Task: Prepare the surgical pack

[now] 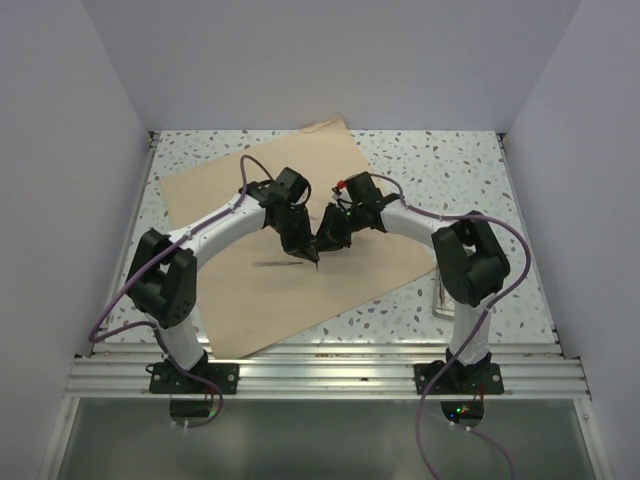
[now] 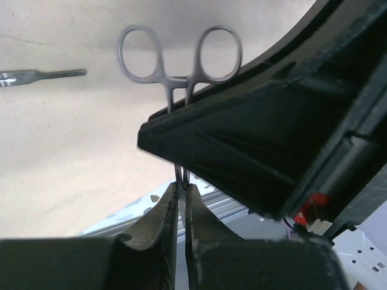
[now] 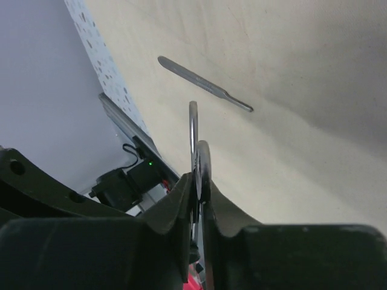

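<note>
Forceps (image 2: 180, 66) sit pinched by left fingers (image 2: 162, 220) and right fingers (image 3: 174, 208) over the surgical pack (image 1: 260, 300); release one side before lowering.

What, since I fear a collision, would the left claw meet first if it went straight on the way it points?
Probably the right claw: in the left wrist view its black body crosses just ahead of the left claw, over the forceps both pinch. Depth is unclear.

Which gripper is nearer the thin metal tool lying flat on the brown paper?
Left. The left gripper hangs right beside the tool; the right gripper is farther off, on the left gripper's other side.
</note>
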{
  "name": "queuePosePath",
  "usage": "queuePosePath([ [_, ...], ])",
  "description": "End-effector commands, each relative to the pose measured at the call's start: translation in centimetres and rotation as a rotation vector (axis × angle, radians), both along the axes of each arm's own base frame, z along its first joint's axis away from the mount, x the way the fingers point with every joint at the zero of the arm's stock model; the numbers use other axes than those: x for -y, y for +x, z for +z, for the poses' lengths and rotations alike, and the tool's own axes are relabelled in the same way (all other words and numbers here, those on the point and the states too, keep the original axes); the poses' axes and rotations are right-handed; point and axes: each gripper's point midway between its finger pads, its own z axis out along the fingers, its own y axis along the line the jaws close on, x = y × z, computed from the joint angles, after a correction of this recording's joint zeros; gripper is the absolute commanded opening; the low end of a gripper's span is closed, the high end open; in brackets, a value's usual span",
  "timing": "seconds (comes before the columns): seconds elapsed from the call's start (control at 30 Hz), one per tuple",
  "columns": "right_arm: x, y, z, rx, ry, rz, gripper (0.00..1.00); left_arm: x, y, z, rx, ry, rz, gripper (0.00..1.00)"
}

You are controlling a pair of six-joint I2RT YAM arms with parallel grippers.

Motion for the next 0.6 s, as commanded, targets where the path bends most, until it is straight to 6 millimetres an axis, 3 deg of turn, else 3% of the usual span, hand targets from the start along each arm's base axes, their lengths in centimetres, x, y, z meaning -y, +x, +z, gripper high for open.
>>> queuePosePath([
  [0.0,-0.9,1.2,1.9,0.050,0.036,0.005,0.11,0.8,0.4,2.1,0.079,-0.074,-0.056,0.00],
  [0.07,-0.6,1.1,2.1,0.056,0.018,0.006,0.00,0.9,0.4,2.0,0.083,-0.074,-0.066,0.00],
  [0.17,1.3,0.7,1.7,0.059,-0.069,0.014,0.00,0.6,1.0,2.3,0.100,-0.091,-0.060,0.03],
  [0.2,2.0,0.5,1.5,0.062,-0.093,0.015,0.00,0.2,1.3,2.4,0.109,-0.085,-0.045,0.12],
  [0.23,3.5,0.2,0.8,0.045,-0.167,0.002,0.00,-0.2,1.6,2.6,0.119,-0.079,-0.033,0.37],
  [0.27,5.0,0.4,0.6,0.055,-0.221,-0.014,0.00,-0.6,1.8,3.3,0.147,-0.082,-0.021,0.45],
  [0.3,7.0,-0.4,0.7,0.059,-0.298,0.012,0.00,-1.4,2.5,3.3,0.168,-0.081,0.004,0.50],
  [0.37,11.9,0.6,0.4,0.109,-0.488,-0.045,0.00,-2.8,3.2,3.6,0.194,-0.092,0.039,0.56],
  [0.4,14.3,-0.5,1.1,0.114,-0.574,-0.025,0.00,-3.0,3.4,3.6,0.202,-0.103,0.046,0.57],
  [0.43,18.4,0.4,0.9,0.143,-0.737,-0.083,0.00,-3.5,3.4,3.4,0.200,-0.102,0.051,0.58],
  [0.53,25.3,-0.8,2.4,0.175,-1.009,-0.092,0.00,-4.6,3.1,1.9,0.153,-0.086,0.068,0.58],
  [0.57,28.4,-0.7,3.0,0.194,-1.143,-0.126,0.00,-4.8,2.8,1.2,0.132,-0.079,0.074,0.58],
])
